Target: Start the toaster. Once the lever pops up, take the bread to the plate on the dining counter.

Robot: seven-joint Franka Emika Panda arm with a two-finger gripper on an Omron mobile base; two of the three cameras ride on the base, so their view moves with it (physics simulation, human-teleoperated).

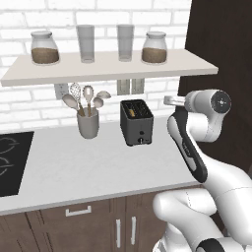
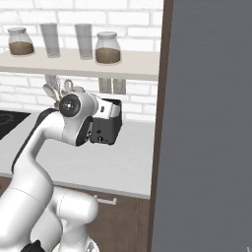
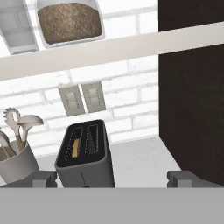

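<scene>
1. Toaster (image 1: 136,121) stands on the light counter (image 1: 88,167) by the brick wall, bread (image 3: 76,146) down in its left slot.
2. Utensil cup (image 1: 88,123) just left of it.
3. Gripper (image 3: 113,178) spread wide, empty, held out in front of the toaster, a little to its right.

A light counter (image 1: 88,167) carries the toaster (image 1: 136,122) toward the far right, a grey utensil cup (image 1: 88,123) just left, a black cooktop (image 1: 12,160) far left
</scene>
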